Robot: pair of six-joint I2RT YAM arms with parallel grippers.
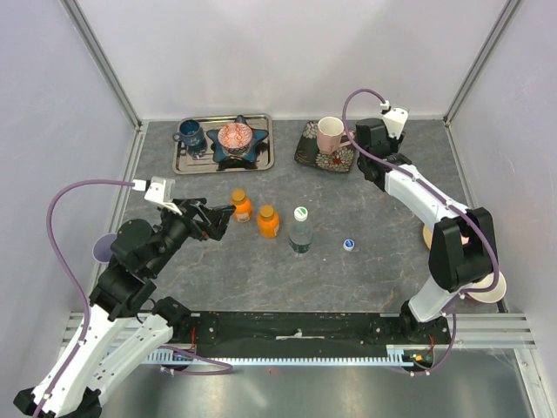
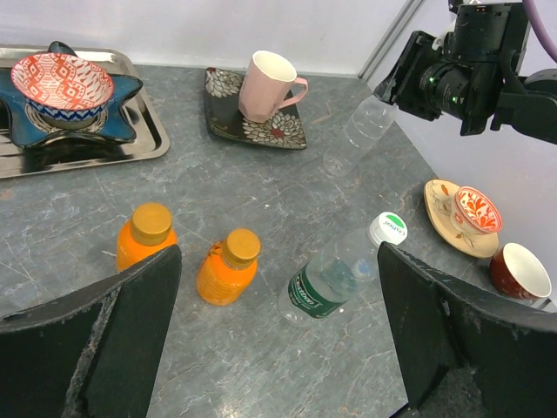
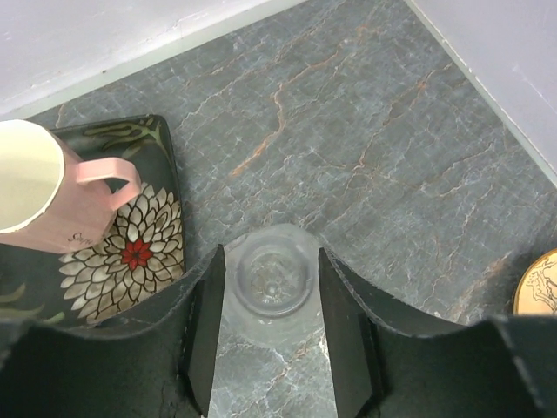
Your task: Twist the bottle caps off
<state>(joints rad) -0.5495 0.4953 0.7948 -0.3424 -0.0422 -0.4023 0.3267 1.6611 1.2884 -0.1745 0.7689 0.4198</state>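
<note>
Two short orange bottles (image 1: 241,205) (image 1: 268,221) with orange caps (image 2: 151,222) (image 2: 241,246) stand mid-table. Beside them stands the green-tinted bottle (image 1: 300,233) with its white-and-green cap (image 1: 301,212) on. It also shows in the left wrist view (image 2: 326,283). A blue-and-white cap (image 1: 349,245) lies loose on the table. My left gripper (image 1: 221,222) is open and empty, just left of the orange bottles. My right gripper (image 1: 364,146) is opening around the colourless clear bottle (image 3: 271,280), whose mouth is open. That bottle (image 2: 357,135) stands upright near the floral plate.
A metal tray (image 1: 261,161) at the back holds a blue mug (image 1: 190,135) and a patterned bowl (image 1: 235,138) on a star dish. A pink mug (image 1: 330,133) stands on a dark floral plate (image 1: 306,152). A saucer with a cup (image 2: 474,211) and a red cup (image 2: 520,272) sit at the right.
</note>
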